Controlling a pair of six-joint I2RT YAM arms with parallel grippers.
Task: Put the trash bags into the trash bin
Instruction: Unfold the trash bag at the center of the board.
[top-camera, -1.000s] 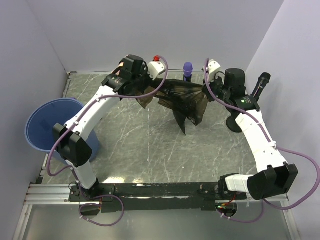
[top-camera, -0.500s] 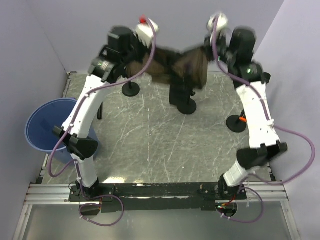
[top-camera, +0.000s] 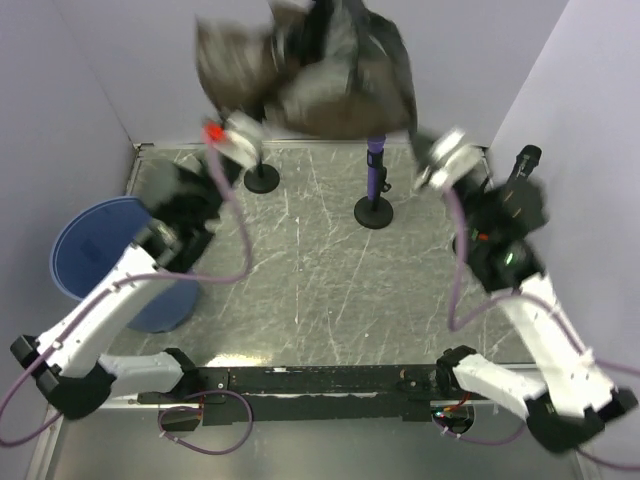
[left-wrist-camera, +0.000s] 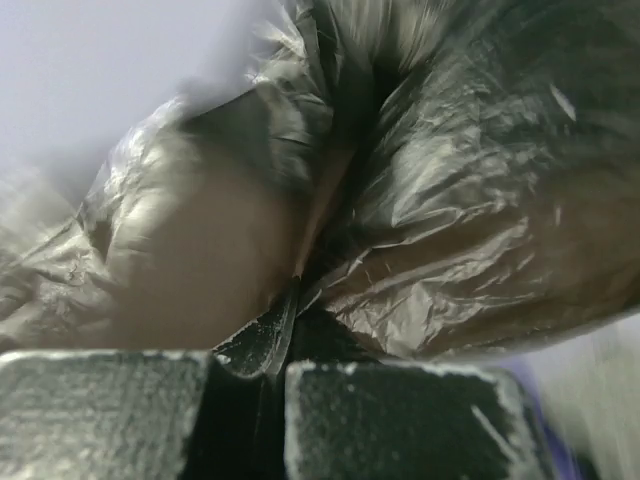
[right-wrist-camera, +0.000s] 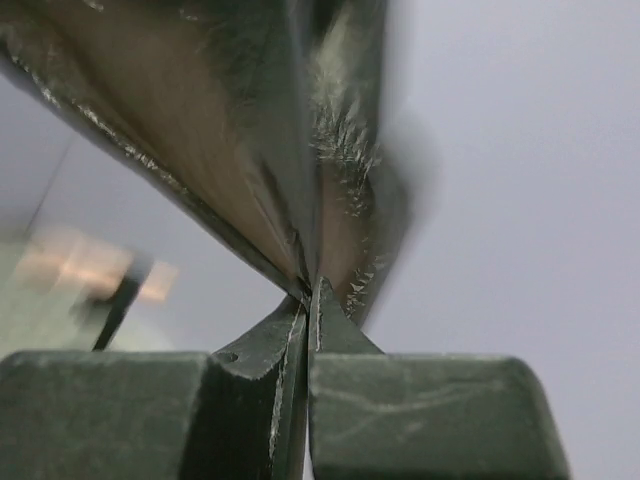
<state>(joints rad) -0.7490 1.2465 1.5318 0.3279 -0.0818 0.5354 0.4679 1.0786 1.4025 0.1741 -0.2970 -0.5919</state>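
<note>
A dark, see-through trash bag (top-camera: 310, 70) hangs high above the table, close under the top camera and blurred. Both grippers hold it up. My left gripper (left-wrist-camera: 280, 335) is shut on a fold of the bag (left-wrist-camera: 450, 200), which fills the left wrist view. My right gripper (right-wrist-camera: 311, 300) is shut on a thin edge of the bag (right-wrist-camera: 250, 150). In the top view the fingertips are hidden by the bag. The blue trash bin (top-camera: 95, 255) stands at the table's left edge, well left of and below the bag, partly behind my left arm (top-camera: 130, 290).
A purple post on a black round base (top-camera: 374, 190) stands at mid-back. Another black round base (top-camera: 262, 179) is left of it. A black post (top-camera: 524, 160) stands at the far right by the wall. Walls close in on three sides.
Both arms have swung sharply upward, lifting the bag from just above the table to near the camera. The stands under the bag came into view. The bin has not moved.
</note>
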